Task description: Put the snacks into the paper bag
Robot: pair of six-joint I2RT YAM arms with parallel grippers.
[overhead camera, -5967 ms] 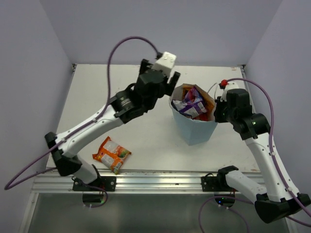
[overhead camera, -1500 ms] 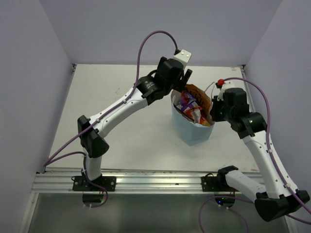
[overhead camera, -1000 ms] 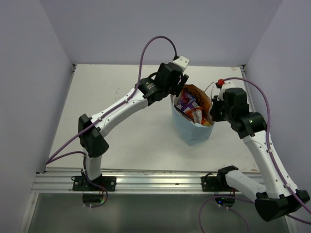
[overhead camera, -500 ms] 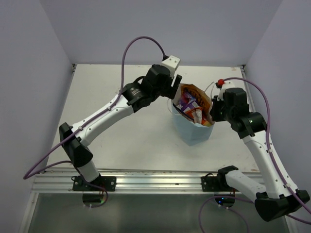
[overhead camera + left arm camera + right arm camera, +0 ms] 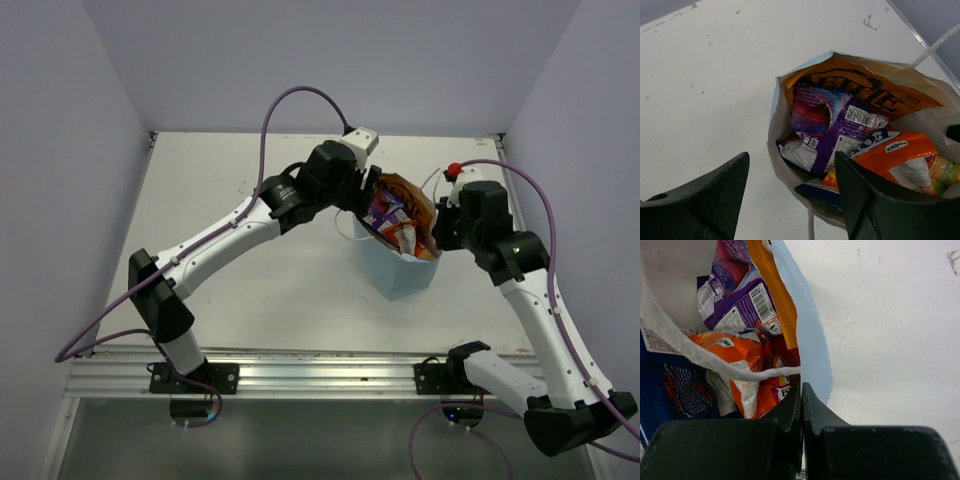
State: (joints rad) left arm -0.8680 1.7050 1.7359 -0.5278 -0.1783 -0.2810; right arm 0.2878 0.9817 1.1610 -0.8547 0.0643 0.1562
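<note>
Snacks (image 5: 850, 140) sit inside the paper bag (image 5: 398, 272), which stands upright right of the surface's (image 5: 250, 260) centre. The Kettle bag (image 5: 865, 92) leans on its far wall, with the purple packet (image 5: 825, 125) and orange packet (image 5: 905, 155) in front and the blue bag (image 5: 675, 390) lower down. The right gripper (image 5: 801, 390), pressed together, pinches the paper bag's right rim. The left gripper (image 5: 790, 165) hovers above the left rim, spread and empty.
</note>
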